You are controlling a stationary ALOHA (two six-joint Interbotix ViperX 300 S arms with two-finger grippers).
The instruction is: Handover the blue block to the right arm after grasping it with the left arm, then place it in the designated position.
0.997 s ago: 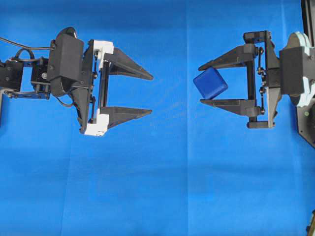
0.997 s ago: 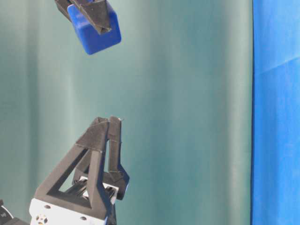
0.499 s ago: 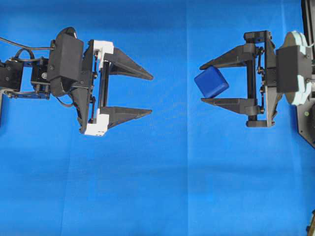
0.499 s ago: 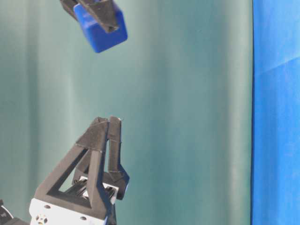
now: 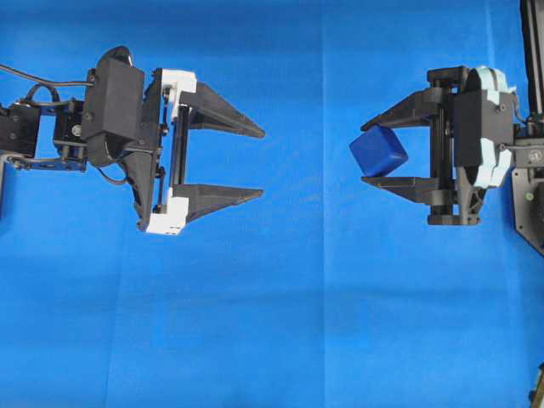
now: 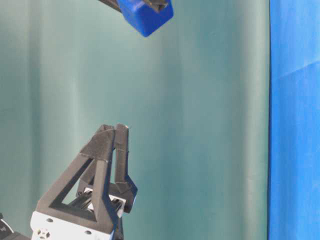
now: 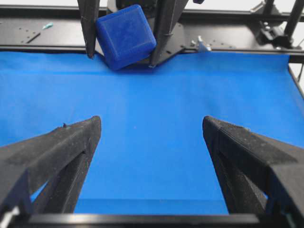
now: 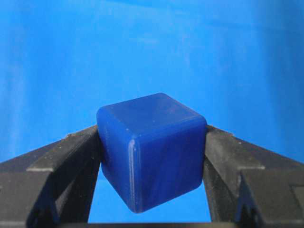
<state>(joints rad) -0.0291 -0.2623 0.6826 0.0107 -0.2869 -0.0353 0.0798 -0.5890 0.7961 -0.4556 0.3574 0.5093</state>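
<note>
Handover looked done — my right pincer [image 5: 367, 152], frame right, pinched the blue block [image 5: 379, 151]; my left pincer [image 5: 260, 163] hung spread, empty. Only placing it remained.

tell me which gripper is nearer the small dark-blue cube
Right. The right gripper is shut on the small dark-blue cube; the left gripper stands open, apart from it across the cloth.

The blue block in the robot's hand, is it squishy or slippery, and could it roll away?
The small dark-blue cube with rounded edges probably is stiff: pinched in the right hand, its faces stay flat. Its glossy skin hints it could slip; it already sits tilted there. Flat sides suggest it would stay put rather than roll.
</note>
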